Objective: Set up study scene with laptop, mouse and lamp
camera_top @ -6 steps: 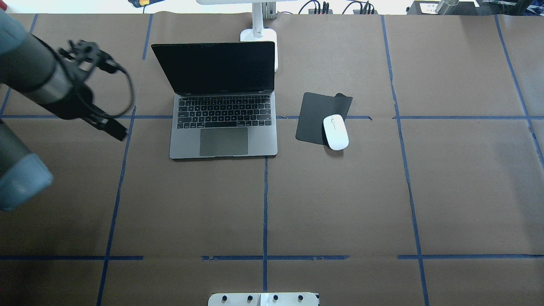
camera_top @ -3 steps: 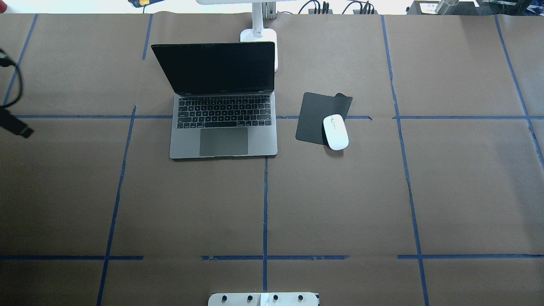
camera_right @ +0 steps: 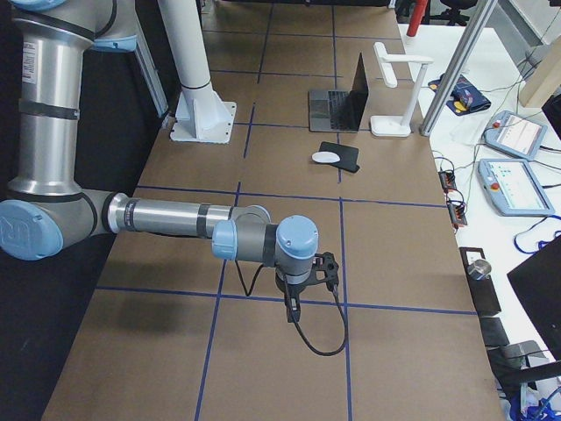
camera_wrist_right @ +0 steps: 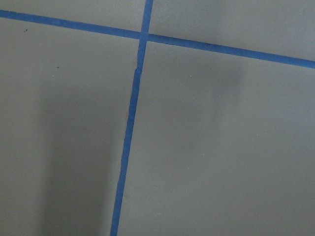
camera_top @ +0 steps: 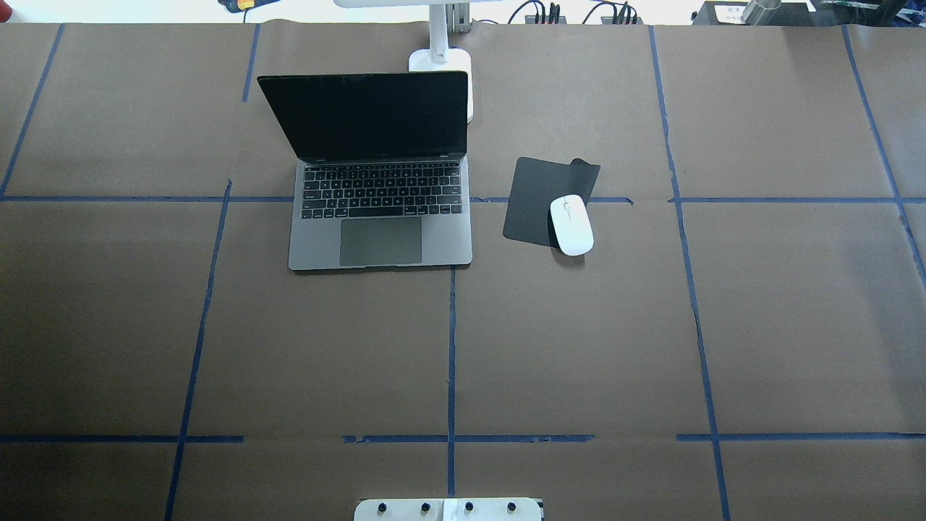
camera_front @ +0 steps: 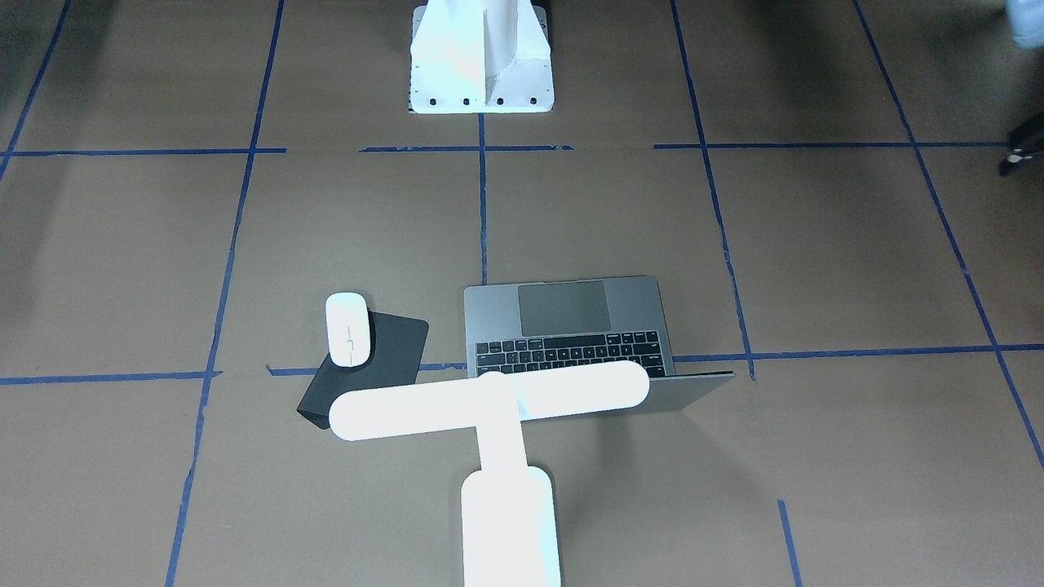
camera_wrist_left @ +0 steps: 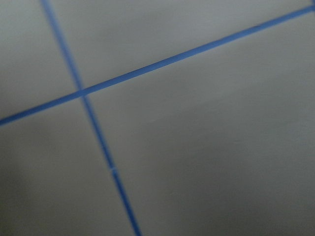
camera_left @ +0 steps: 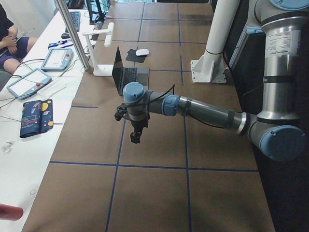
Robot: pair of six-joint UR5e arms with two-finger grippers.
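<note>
White glowing T-shaped lamp (camera_front: 489,399) hides the slim grey metal laptop (camera_front: 571,306) hinge, its 6 o'clock edge in the front-facing view. Left gripper (camera_left: 135,137), right gripper (camera_right: 292,309): too small, opening cannot tell.

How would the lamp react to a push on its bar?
Probably tippy: the lamp carries a long bar high on a narrow stem. The oblong base likely steadies it lengthwise, less sideways. Pushed low, it may just slide.

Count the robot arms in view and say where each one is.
2. The left arm stretches low over the table at its left end; the right arm does the same at the right end. Both are far from the laptop.
</note>
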